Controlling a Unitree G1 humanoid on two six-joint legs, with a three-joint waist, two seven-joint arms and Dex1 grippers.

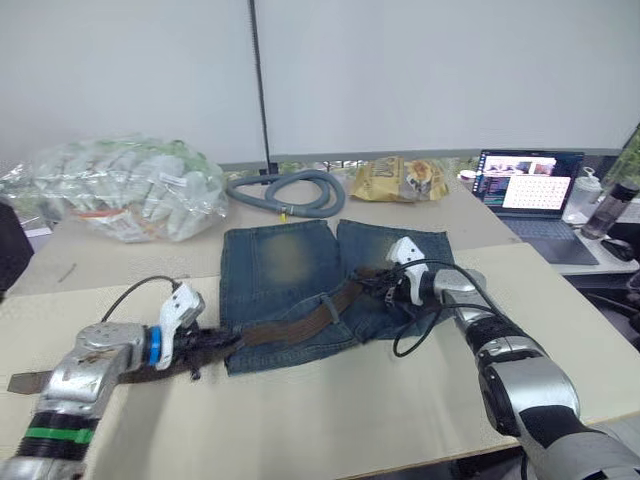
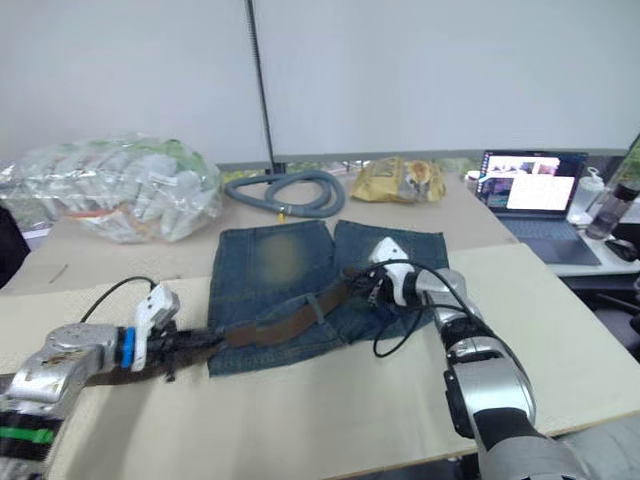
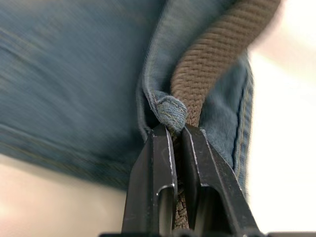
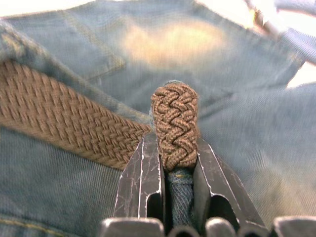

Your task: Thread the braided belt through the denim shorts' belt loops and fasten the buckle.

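The left end effector (image 3: 178, 148) is clamped on the braided belt (image 1: 300, 322) at the left edge of the denim shorts (image 1: 290, 262), beside a denim fold. The right end effector (image 4: 174, 163) pinches a doubled-over bend of the belt near the right end of the waistband. The shorts lie flat on the tabletop (image 1: 330, 420), belt running across the waistband.

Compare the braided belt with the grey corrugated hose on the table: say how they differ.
The braided belt is a flat, woven brown strap; the grey corrugated hose is a round, ridged tube. The belt runs fairly straight across the denim shorts, while the hose lies curled in a loop on the bare table behind them. The left end effector and right end effector both grip the belt; nothing holds the hose. Both are long and flexible.
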